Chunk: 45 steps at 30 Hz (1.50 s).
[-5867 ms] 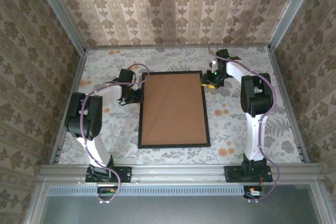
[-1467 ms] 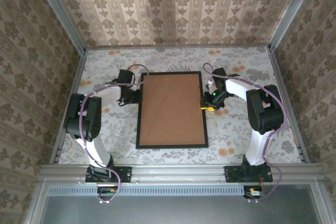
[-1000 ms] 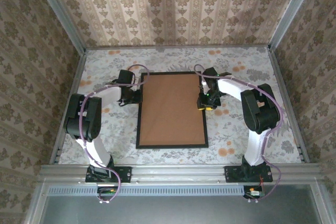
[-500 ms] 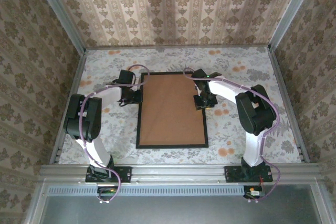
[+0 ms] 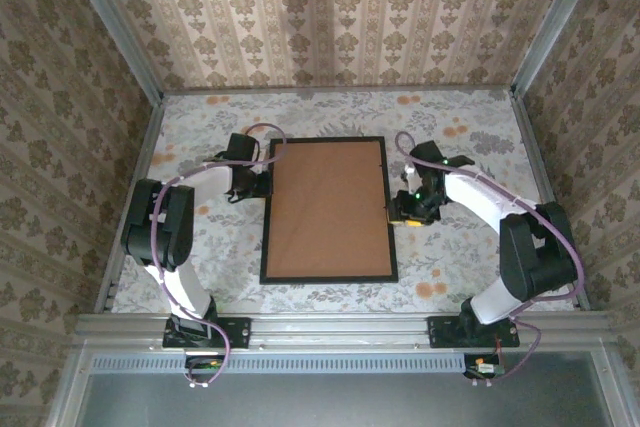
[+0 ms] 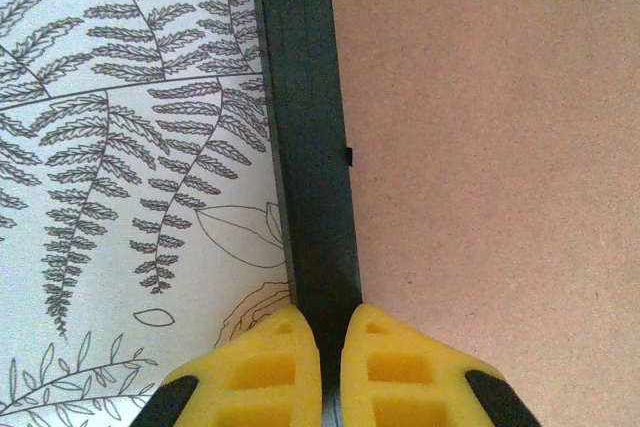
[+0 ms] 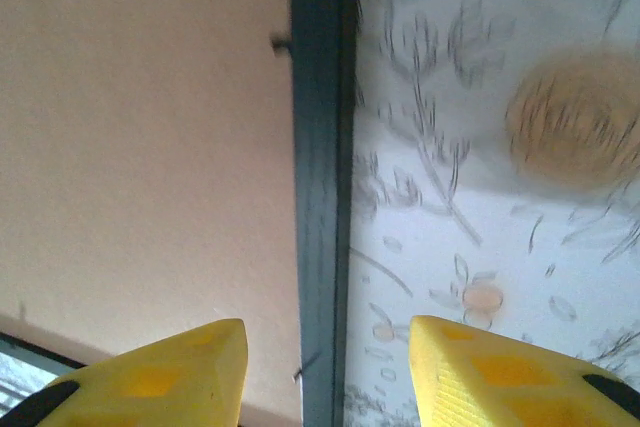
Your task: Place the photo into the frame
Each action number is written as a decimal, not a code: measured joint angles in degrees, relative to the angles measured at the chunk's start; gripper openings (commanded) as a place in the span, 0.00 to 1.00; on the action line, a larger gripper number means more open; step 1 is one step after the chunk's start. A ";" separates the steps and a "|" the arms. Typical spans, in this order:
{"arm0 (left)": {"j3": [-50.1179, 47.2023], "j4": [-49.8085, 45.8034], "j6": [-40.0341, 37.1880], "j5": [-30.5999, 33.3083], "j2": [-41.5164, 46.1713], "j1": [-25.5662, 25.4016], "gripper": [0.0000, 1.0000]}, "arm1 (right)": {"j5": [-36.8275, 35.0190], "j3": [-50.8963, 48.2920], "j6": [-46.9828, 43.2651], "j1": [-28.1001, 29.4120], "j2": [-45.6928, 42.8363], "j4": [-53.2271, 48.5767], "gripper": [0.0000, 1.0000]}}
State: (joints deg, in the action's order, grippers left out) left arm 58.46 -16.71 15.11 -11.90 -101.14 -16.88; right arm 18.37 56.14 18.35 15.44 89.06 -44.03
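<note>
Two hands flank the frame [image 5: 266, 237] lying flat mid surface [image 5: 450, 247], right hand [image 7: 325, 332] back off the backing board [image 5: 327, 207], jaws wider astride its rail, left hand [image 6: 330, 319] still closed, floral surface, wallpapered walls [image 5: 330, 17].

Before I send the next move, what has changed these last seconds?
The right gripper moved nearer along the frame's right rail from its far corner, dipped in over the backing board, then drew back; jaws open astride the rail. The left gripper stayed shut at the left rail.
</note>
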 measured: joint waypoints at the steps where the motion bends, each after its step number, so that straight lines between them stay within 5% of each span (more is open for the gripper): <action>1: 0.00 0.00 0.00 0.00 0.02 0.00 0.08 | 0.13 -1.40 0.15 0.22 -0.26 -0.04 0.43; 9: -0.02 0.00 -0.02 0.20 0.07 -0.07 0.08 | 1.66 -9.01 2.34 3.43 -1.64 0.17 0.39; 45: -0.74 0.24 -0.04 0.90 0.66 -0.07 0.08 | 2.64 -8.02 3.26 6.95 2.47 2.40 0.42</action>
State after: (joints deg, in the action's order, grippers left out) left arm 57.71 -16.47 15.07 -11.00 -100.49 -16.95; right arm 21.02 48.12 21.61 22.39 91.53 -41.63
